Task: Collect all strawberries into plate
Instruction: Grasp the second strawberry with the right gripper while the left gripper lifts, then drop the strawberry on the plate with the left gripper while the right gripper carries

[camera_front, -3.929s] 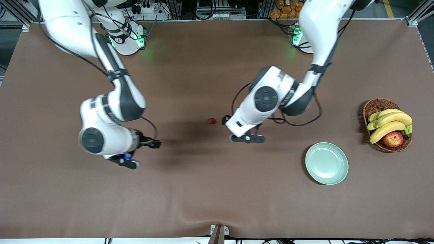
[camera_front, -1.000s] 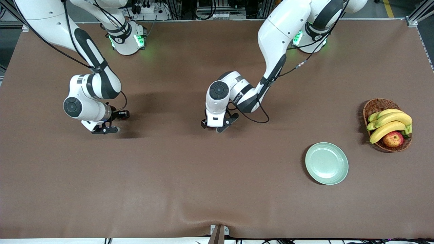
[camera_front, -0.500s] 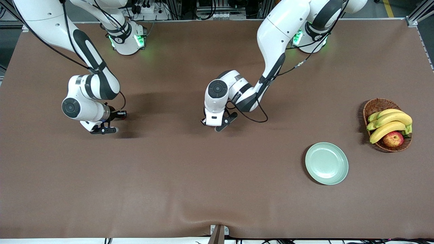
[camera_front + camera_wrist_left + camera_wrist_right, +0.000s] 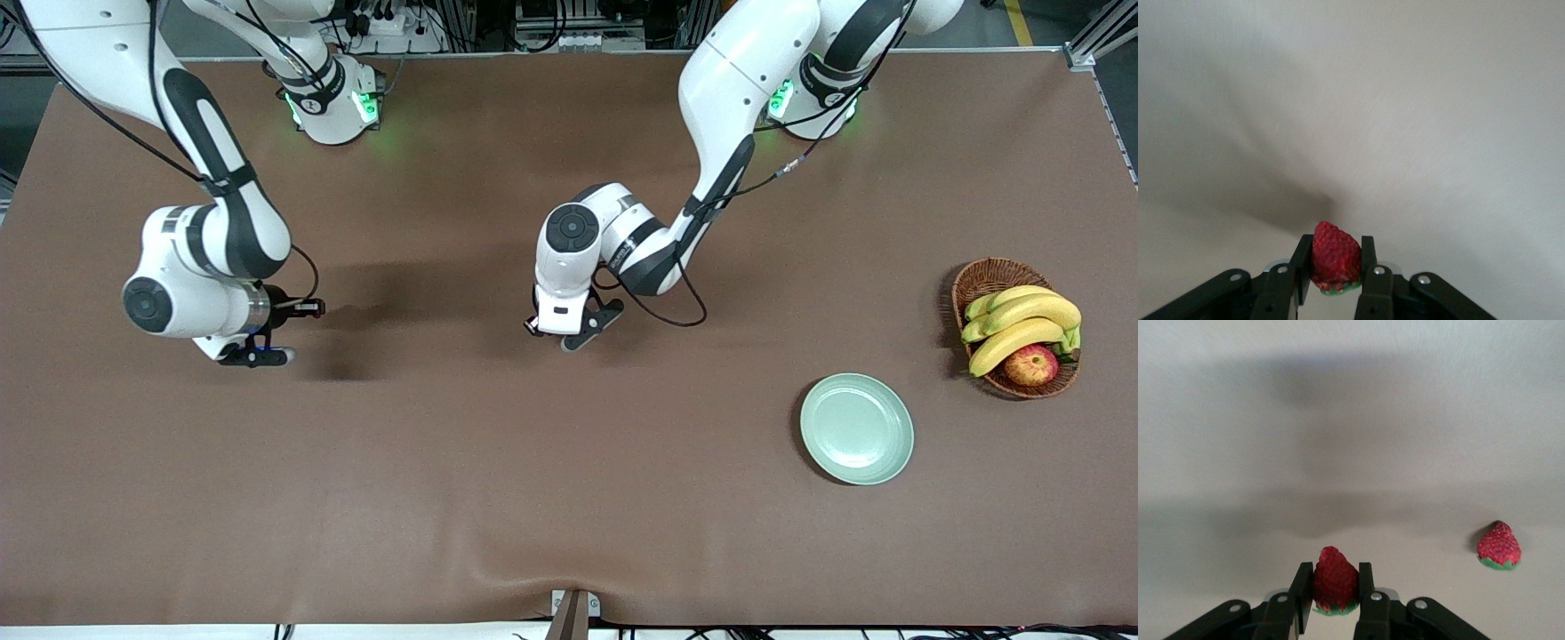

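Observation:
My left gripper (image 4: 1336, 244) is shut on a red strawberry (image 4: 1336, 261) with a green cap, low over the middle of the table. In the front view the left gripper (image 4: 569, 334) hides that berry. My right gripper (image 4: 1335, 571) is shut on a second strawberry (image 4: 1335, 584), low over the right arm's end of the table. A third strawberry (image 4: 1499, 547) lies loose on the brown cloth close by, seen only in the right wrist view. The right gripper (image 4: 254, 356) covers its berry in the front view. The pale green plate (image 4: 856, 428) stands bare toward the left arm's end.
A wicker basket (image 4: 981, 277) with bananas (image 4: 1022, 322) and a red-yellow apple (image 4: 1031, 364) sits beside the plate, farther from the front camera, near the table's end. Brown cloth (image 4: 498, 480) covers the table.
Both grippers have closed on a strawberry within the last second. The right arm has shifted toward its end of the table and higher in the front view; the left hand barely moved.

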Robot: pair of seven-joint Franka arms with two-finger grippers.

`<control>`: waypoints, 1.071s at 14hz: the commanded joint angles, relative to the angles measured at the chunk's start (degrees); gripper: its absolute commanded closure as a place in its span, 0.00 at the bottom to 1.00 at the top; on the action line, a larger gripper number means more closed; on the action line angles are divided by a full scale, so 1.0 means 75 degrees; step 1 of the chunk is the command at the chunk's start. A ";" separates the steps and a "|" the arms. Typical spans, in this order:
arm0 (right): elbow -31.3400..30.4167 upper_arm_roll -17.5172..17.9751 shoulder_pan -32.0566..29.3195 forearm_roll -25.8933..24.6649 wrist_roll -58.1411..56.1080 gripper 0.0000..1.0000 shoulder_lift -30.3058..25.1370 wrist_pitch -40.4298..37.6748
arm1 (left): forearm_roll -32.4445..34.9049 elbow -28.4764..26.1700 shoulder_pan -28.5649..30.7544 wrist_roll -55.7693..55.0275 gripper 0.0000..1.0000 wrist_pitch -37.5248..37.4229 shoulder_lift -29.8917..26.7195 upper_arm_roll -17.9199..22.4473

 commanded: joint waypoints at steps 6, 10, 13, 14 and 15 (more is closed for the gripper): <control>0.1714 0.0032 0.1486 0.1073 0.3371 1.00 0.0330 -0.0774 | 0.0353 -0.0196 0.1927 0.1700 1.00 -0.1580 -0.1318 0.0030; 0.2792 0.0032 0.2692 0.1357 0.5515 1.00 0.1149 -0.0342 | 0.0353 -0.0243 0.2948 0.3670 1.00 -0.1898 -0.1272 0.0030; 0.3483 0.0032 0.3291 0.1380 0.6688 1.00 0.1992 0.0303 | 0.0353 -0.0302 0.3487 0.4783 1.00 -0.1898 -0.1225 0.0030; 0.3718 0.0032 0.3560 0.1357 0.7225 1.00 0.2309 0.0525 | 0.0353 -0.0313 0.3663 0.5077 1.00 -0.1898 -0.1202 0.0030; 0.4033 0.0021 0.3875 0.1345 0.7788 1.00 0.2613 0.0840 | 0.0365 -0.0348 0.3804 0.5382 1.00 -0.1898 -0.1097 0.0030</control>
